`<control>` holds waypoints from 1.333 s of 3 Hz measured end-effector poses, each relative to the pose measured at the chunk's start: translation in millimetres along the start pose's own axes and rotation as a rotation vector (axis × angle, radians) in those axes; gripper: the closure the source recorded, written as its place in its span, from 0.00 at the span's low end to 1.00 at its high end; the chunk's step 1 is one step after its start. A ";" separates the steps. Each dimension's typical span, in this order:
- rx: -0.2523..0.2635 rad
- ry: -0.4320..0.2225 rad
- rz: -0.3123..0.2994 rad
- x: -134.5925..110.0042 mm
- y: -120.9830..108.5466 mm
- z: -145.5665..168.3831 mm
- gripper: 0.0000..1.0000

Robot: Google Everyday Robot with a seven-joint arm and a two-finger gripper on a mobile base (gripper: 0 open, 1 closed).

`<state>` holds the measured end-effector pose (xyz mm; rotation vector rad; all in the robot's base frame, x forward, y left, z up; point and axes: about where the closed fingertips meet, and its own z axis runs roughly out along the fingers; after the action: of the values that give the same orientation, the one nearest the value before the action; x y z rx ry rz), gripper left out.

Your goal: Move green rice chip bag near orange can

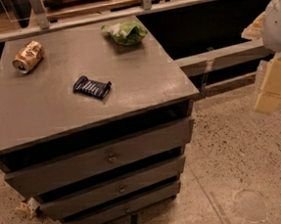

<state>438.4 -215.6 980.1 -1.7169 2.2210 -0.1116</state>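
Gripper hangs far right, off grey cabinet, over speckled floor; wide open. Nearest, up and left: green rice chip bag, crumpled, at cabinet top's back edge. Further left: dark blue wrapper, white print unreadable. Farthest left: orange can, on its side, well apart from bag.

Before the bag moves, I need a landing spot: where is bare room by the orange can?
Bare cabinet top lies between the orange can and the green rice chip bag, and in front of the can, left of the dark blue wrapper. The back right corner is taken by the bag. The hand hangs off to the right, clear of the cabinet.
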 end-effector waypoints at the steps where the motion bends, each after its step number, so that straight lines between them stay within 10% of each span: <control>1: 0.000 0.000 0.000 0.0 0.0 0.0 0.00; 4: 0.116 -0.293 0.442 27.8 -24.4 31.7 0.00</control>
<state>464.6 -244.4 950.7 -1.0709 2.2565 0.1082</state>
